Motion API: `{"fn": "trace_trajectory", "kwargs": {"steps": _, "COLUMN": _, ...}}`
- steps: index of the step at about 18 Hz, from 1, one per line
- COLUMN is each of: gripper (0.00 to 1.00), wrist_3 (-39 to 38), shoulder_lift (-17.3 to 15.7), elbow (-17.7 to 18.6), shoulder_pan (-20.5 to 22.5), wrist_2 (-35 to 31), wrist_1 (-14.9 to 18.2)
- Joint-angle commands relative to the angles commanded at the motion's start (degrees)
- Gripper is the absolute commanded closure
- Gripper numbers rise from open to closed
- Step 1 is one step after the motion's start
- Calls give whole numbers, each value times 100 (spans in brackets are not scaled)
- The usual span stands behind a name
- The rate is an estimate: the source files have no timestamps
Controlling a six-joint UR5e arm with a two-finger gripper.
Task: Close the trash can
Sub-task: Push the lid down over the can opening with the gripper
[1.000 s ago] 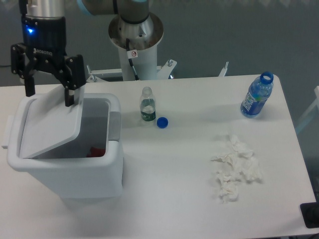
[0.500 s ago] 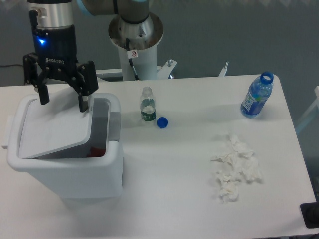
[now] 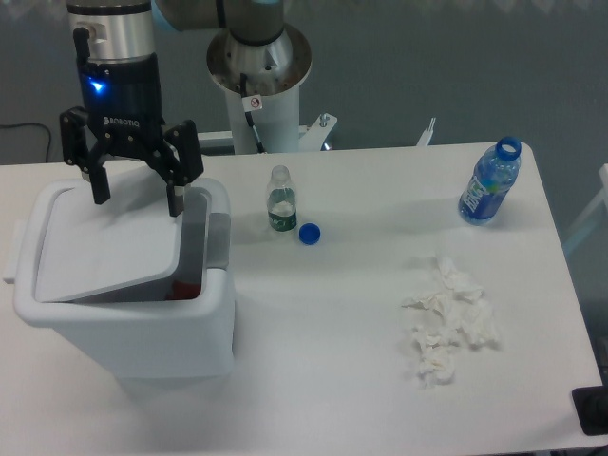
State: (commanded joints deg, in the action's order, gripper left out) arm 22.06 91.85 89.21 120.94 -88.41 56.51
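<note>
The white trash can point(image 3: 152, 328) stands at the left of the table. Its flat lid point(image 3: 104, 247) is tilted low over the opening, leaving a gap along the right side where something red shows inside. A grey push tab point(image 3: 219, 239) sits on the right rim. My gripper point(image 3: 136, 201) hangs open over the back edge of the lid, one finger near the lid's left rear and the right fingertip point(image 3: 177, 201) at the lid's right edge. Nothing is between the fingers.
A small clear bottle point(image 3: 280, 200) stands uncapped right of the can with a blue cap point(image 3: 309, 233) beside it. Crumpled white tissues point(image 3: 448, 320) lie at the right. A blue-labelled water bottle point(image 3: 489, 182) stands at the far right. The robot base point(image 3: 259, 71) rises behind.
The gripper has moved right along the back of the can. The lid has dropped lower and covers more of the opening.
</note>
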Motion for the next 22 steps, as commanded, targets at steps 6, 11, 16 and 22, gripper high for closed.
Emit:
{"fn": "trace_trajectory", "kwargs": {"steps": 6, "gripper": 0, "wrist_3": 0, "shoulder_lift": 53, "elbow": 35, "shoulder_pan": 26, "wrist_2": -176, "wrist_1": -9}}
{"fn": "trace_trajectory", "kwargs": {"steps": 11, "gripper": 0, "wrist_3": 0, "shoulder_lift": 88, "elbow": 44, "shoulder_pan": 149, "wrist_2": -396, "wrist_1": -9}}
{"fn": "trace_trajectory", "kwargs": {"steps": 16, "gripper": 0, "wrist_3": -9, "shoulder_lift": 140, "elbow": 53, "shoulder_pan": 176, "wrist_2": -405, "wrist_1": 0}}
{"fn": "trace_trajectory", "kwargs": {"steps": 22, "gripper": 0, "wrist_3": -9, "shoulder_lift": 211, "elbow": 44, "shoulder_pan": 211, "wrist_2": -405, "wrist_1": -9}}
